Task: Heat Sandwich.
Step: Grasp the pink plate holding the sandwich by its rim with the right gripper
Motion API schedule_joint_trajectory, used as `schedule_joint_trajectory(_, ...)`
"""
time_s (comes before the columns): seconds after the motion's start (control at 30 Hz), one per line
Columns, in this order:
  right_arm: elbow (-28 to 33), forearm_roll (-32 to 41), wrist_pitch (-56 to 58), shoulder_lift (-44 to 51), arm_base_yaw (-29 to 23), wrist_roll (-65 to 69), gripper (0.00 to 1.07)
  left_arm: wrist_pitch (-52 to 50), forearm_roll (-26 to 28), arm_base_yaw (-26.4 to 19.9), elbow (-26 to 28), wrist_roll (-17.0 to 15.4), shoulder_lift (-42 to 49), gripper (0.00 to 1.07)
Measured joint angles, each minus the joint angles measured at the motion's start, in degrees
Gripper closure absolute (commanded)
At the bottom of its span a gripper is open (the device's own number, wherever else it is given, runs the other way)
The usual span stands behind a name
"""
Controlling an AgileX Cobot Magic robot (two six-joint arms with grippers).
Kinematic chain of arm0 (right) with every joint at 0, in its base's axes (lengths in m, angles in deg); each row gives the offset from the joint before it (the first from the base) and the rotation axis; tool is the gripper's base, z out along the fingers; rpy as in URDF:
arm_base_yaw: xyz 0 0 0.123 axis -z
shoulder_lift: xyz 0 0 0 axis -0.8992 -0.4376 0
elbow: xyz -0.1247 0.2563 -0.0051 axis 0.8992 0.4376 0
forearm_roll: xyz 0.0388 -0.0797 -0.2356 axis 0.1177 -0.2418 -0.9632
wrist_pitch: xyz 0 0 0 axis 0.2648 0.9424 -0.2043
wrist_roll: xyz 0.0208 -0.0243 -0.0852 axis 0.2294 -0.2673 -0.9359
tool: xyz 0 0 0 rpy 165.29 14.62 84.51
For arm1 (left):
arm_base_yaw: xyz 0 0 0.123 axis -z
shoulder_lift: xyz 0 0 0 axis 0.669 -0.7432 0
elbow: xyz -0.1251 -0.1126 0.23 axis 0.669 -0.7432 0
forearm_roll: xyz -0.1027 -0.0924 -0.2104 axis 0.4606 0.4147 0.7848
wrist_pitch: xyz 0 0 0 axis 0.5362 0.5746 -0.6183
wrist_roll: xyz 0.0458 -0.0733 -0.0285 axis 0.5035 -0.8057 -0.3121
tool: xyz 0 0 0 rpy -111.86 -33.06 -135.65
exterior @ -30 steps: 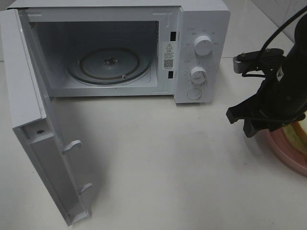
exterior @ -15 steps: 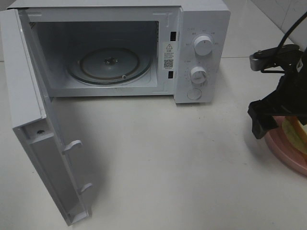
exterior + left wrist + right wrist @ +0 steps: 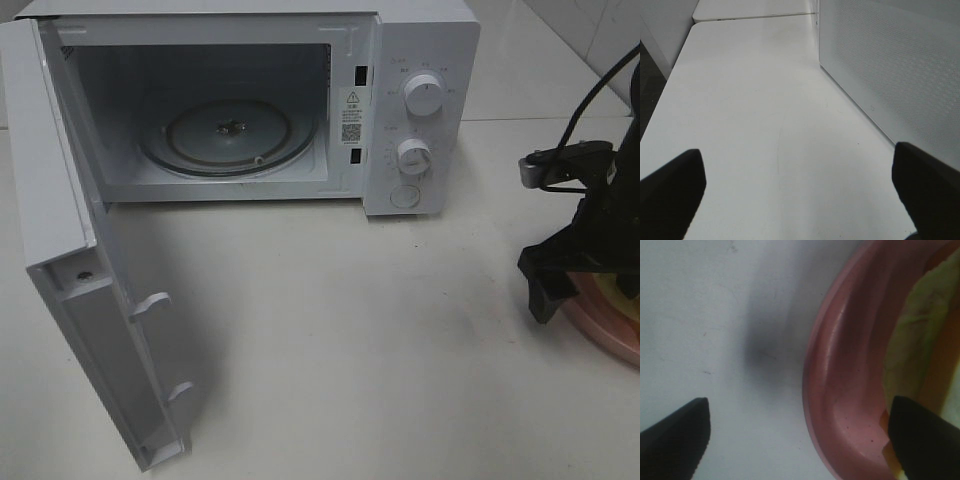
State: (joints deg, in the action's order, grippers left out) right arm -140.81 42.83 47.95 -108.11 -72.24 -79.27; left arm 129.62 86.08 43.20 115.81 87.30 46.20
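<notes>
Matte black right fingers (image 3: 543,290), black cable (image 3: 600,88), grey bracket (image 3: 530,168).

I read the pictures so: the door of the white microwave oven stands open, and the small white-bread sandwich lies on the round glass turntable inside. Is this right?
Not quite. The door of the white microwave oven stands open, but the small white-bread sandwich lies on the round pink plate, as the right wrist view shows; the round glass turntable is bare.
</notes>
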Motion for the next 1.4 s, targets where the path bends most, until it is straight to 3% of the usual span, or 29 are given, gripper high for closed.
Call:
schedule_joint_trajectory(0.57, 0.0, -0.5, -4.9, -7.3, 0.0, 0.0, 0.2, 0.0, 0.0, 0.0, 0.0, 0.0, 0.0, 0.1)
schedule_joint_trajectory(0.73, 0.0, -0.6, -5.0, -7.3, 0.0, 0.0, 0.27, 0.0, 0.0, 0.0, 0.0, 0.0, 0.0, 0.1)
schedule_joint_trajectory(0.87, 0.0, -1.7, -5.0, -7.3, 0.0, 0.2, 0.52, 0.0, 0.0, 0.0, 0.0, 0.0, 0.0, 0.1)
schedule_joint_trajectory(0.9, 0.0, -1.7, -5.0, -7.3, 0.0, 0.2, 0.52, 0.0, 0.0, 0.0, 0.0, 0.0, 0.0, 0.1)
schedule_joint_trajectory(0.93, 0.0, -2.6, -5.0, -7.3, 0.0, 1.3, 0.63, 0.0, 0.0, 0.0, 0.0, 0.0, 0.0, 0.1)
schedule_joint_trajectory(1.03, 0.0, -5.0, -5.0, -7.3, 0.0, 3.7, 0.83, 0.0, 0.0, 0.0, 0.0, 0.0, 0.0, 0.1)
schedule_joint_trajectory(1.07, 0.0, -5.0, -5.0, -7.3, 0.0, 3.7, 0.83, 0.0, 0.0, 0.0, 0.0, 0.0, 0.0, 0.1)
schedule_joint_trajectory(1.1, 0.0, -6.6, -5.0, -7.3, 0.1, 5.3, 0.97, 0.0, 0.0, 0.0, 0.0, 0.0, 0.0, 0.1)
schedule_joint_trajectory(1.17, 0.0, -7.4, -5.0, -7.3, 0.1, 6.3, 1.07, 0.0, 0.0, 0.0, 0.0, 0.0, 0.0, 0.1)
schedule_joint_trajectory(1.4, -0.2, -8.6, -5.2, -7.3, 0.1, 7.0, 1.07, 0.0, 0.0, 0.0, 0.0, 0.0, 0.0, 0.1)
